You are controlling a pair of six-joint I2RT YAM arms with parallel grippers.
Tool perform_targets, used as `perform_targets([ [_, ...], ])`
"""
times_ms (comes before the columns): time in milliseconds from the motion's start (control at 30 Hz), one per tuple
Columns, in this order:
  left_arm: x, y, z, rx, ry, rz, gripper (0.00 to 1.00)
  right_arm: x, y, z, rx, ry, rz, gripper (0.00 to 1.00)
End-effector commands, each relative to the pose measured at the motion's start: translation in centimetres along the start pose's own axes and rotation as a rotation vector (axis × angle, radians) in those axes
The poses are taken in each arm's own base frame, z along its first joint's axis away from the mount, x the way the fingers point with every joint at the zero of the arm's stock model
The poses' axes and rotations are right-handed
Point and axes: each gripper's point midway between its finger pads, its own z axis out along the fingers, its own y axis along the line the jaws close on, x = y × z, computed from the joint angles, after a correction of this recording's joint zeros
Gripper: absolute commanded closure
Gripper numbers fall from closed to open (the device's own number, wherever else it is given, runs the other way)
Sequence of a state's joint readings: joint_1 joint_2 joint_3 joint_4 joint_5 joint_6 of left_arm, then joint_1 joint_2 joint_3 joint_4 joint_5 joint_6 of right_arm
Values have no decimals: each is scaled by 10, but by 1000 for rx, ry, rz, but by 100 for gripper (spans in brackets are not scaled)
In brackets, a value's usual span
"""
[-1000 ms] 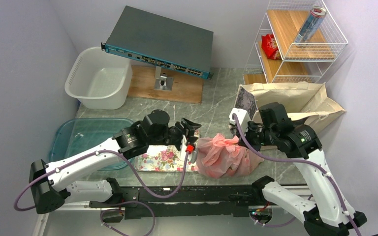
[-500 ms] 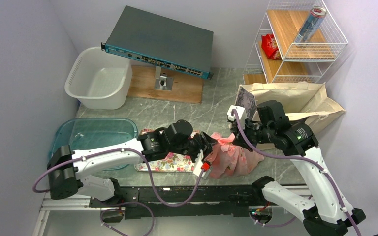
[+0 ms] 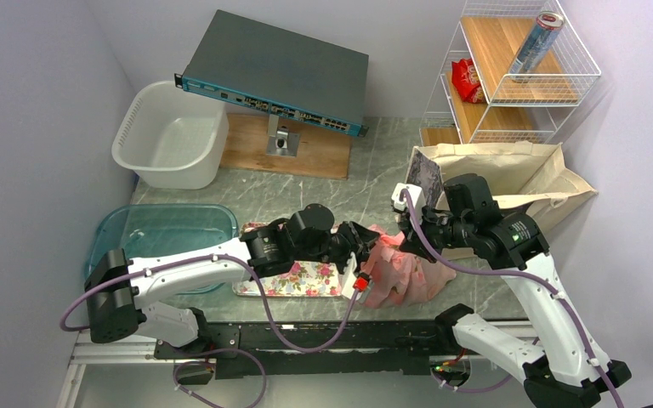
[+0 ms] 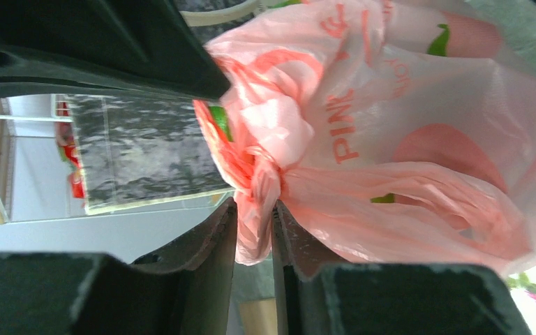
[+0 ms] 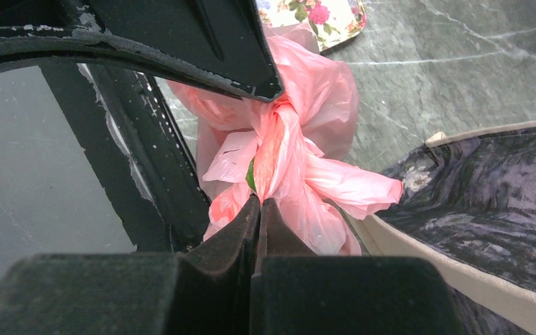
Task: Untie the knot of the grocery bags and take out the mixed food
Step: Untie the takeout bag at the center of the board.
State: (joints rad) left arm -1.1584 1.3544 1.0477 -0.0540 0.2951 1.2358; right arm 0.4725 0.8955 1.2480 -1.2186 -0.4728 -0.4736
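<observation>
Pink bag (image 3: 412, 274): on the counter (image 3: 366, 170), near edge. Film is thin, soft and slippery, likely to tear; contents add weight. Left tool (image 4: 254, 209) pinches the tail under the knot (image 4: 265, 174). Right tool (image 5: 259, 204), closed, nips film opposite. Grip tails, not the body.

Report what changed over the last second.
The left gripper swung right, off the floral tray, and closed on the pink plastic bag beside its knot. The right gripper stayed shut on the bag's bunched top; the canvas tote did not move.

Pink bag (image 3: 404, 274), knot (image 4: 264, 178) tied, beige tote (image 3: 510, 166) beside
</observation>
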Motion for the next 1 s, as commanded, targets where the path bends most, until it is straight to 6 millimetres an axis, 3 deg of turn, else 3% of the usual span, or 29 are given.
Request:
perform_targets([
  [0,-9,46,-2,-136,-5,52,72,-16,0,1,-22,-67,-46,100],
  [133,2,37,8,-123,33,66,71,-18,2,-1,-28,-74,-61,100],
  [200,7,32,11,-129,46,91,65,-18,1,-1,-27,-71,-68,100],
  [267,8,17,12,-84,32,119,57,-17,1,-2,-26,-67,-71,100],
  [400,11,-5,12,-19,26,150,55,-17,1,-2,-26,-65,-79,100],
  [600,15,4,16,-37,53,142,53,-16,4,-2,-40,-69,-84,100],
  [667,14,13,19,-47,55,134,66,-18,3,-1,-39,-71,-88,100],
  [733,12,23,19,-59,60,91,93,-16,1,-2,-29,-62,-91,100],
  [767,12,28,17,-67,62,69,100,-14,-1,-2,-17,-51,-92,100],
  [867,7,40,4,-103,46,20,100,-4,-16,-5,72,0,-86,100],
  [967,11,37,-17,-91,32,-67,100,15,-32,-12,179,85,-81,100],
])
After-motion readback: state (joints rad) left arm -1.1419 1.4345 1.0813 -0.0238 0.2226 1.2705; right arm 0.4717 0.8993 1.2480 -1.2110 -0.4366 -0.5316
